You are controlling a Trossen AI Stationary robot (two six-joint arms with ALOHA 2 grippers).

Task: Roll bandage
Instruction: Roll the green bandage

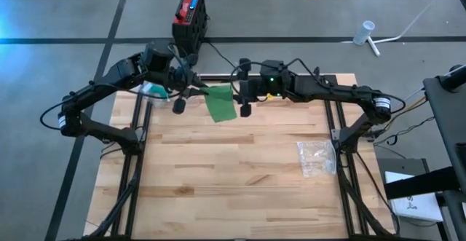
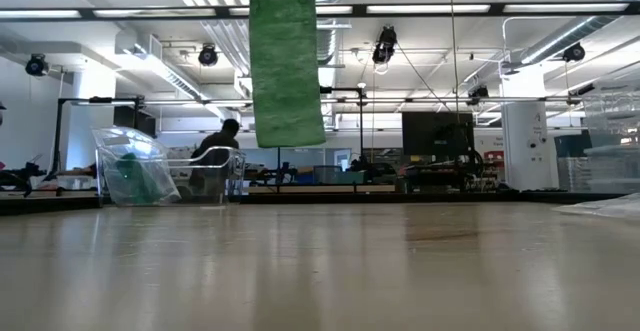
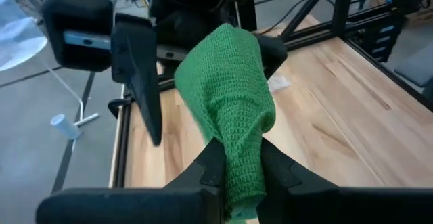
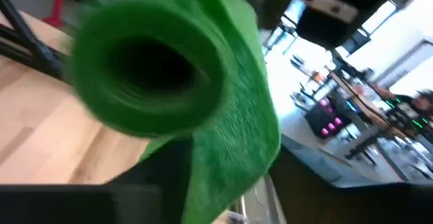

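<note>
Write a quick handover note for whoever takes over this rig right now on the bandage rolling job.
Left gripper: shut on the green bandage, held in the air over the table's far edge.
Right gripper: at the bandage's other end, where a rolled tube shows in its wrist view; grip unclear.
Done: rolling started.
Left: a flat strip hangs unrolled; finish the roll.
Clear packaging lies on the table's right side.

Green knit bandage [image 1: 220,103]: held aloft at table's 12 o'clock edge, strip hanging down, one end rolled (open tube).
</note>
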